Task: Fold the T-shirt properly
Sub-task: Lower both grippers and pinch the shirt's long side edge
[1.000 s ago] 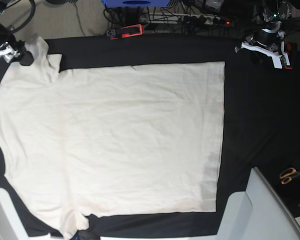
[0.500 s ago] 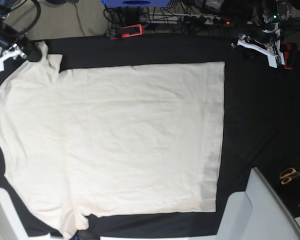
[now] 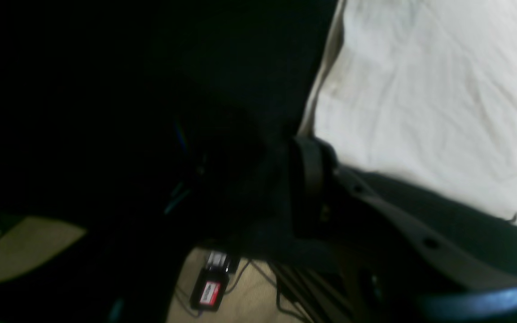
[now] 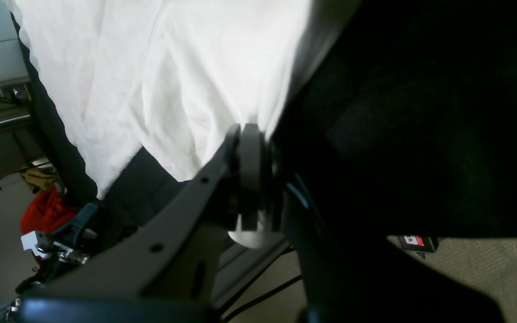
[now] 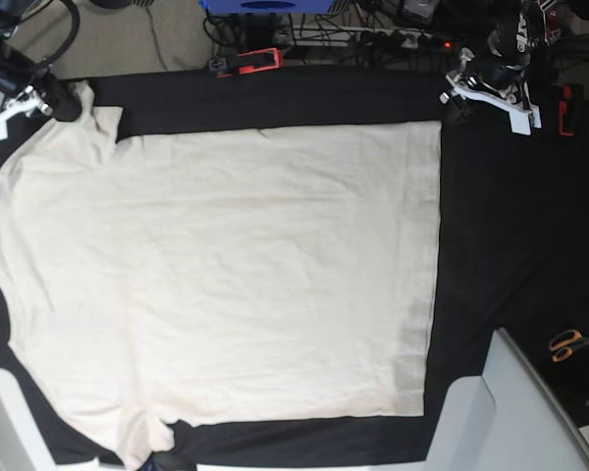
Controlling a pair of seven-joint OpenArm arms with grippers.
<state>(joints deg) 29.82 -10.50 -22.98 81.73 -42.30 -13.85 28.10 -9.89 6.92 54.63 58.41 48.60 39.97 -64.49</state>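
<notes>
A cream T-shirt (image 5: 226,275) lies spread flat over most of a table draped in a black cloth (image 5: 510,226), its hem running down toward the right edge. At the far left corner the right gripper (image 4: 251,148) is clenched on the tip of a sleeve, the fabric pinched between its fingers. Near the far right corner the left gripper (image 5: 456,103) hangs just beside the shirt's corner, jaws partly parted, holding nothing. Orange scissors (image 5: 572,344) lie near the right edge

- The table (image 5: 510,226), draped in black cloth, fills most of the frame.
- The T-shirt (image 5: 226,285) lies spread flat — left and centre.
- Orange-handled scissors (image 5: 572,344) lie at lower right.
</notes>
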